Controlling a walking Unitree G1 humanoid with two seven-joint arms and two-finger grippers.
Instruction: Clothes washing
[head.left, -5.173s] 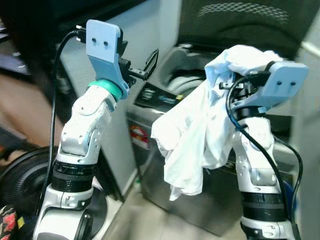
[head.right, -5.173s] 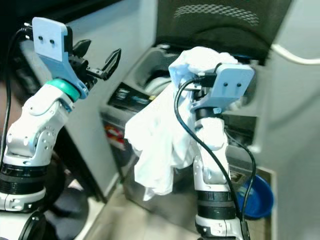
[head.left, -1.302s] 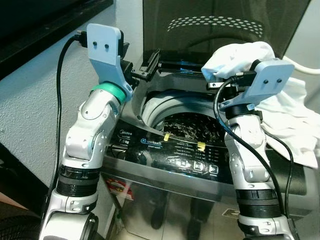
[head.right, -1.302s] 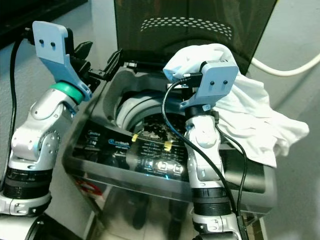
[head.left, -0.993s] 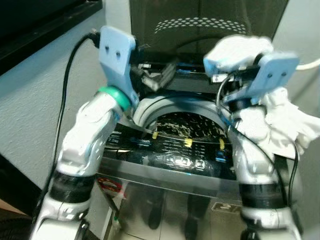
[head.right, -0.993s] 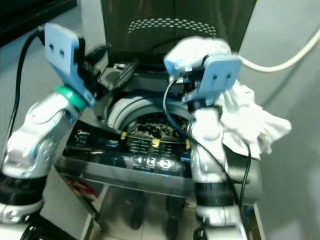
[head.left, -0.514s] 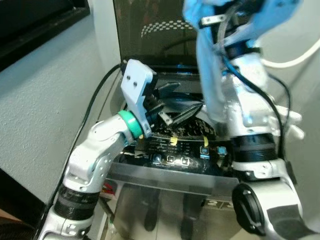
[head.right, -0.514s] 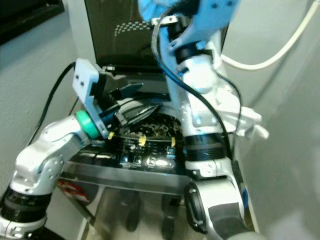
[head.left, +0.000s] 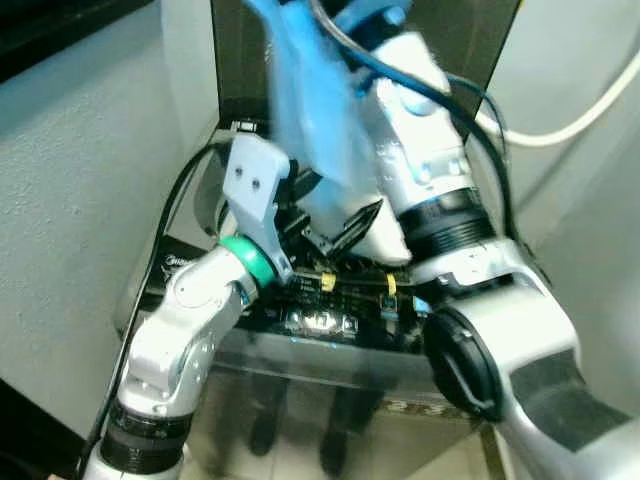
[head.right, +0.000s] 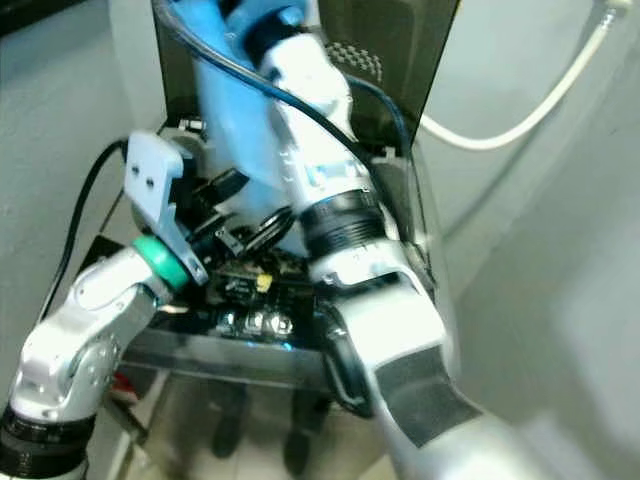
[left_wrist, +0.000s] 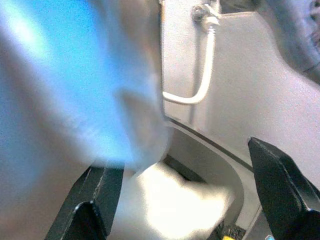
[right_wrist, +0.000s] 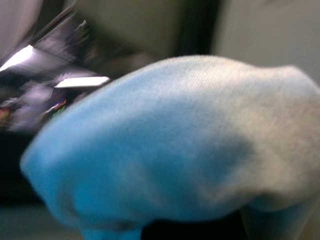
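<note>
Top-loading washing machine (head.left: 330, 325) with lid (head.right: 400, 50) raised against wall. White garment (head.left: 310, 110), blurred and tinted blue, hanging over open tub from raised right arm; lower end bunched at tub mouth. Right gripper hidden behind cloth, finger state impossible to tell. Left gripper (head.left: 335, 222) at tub's near rim, fingers (left_wrist: 280, 180) spread wide, holding nothing, garment just beside.

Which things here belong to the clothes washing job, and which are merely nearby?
Job:
white garment, hanging over the tub
washing machine, lid up
left pincer, open by the tub
right arm, raised with the garment

Nearby:
white hose
grey wall
</note>
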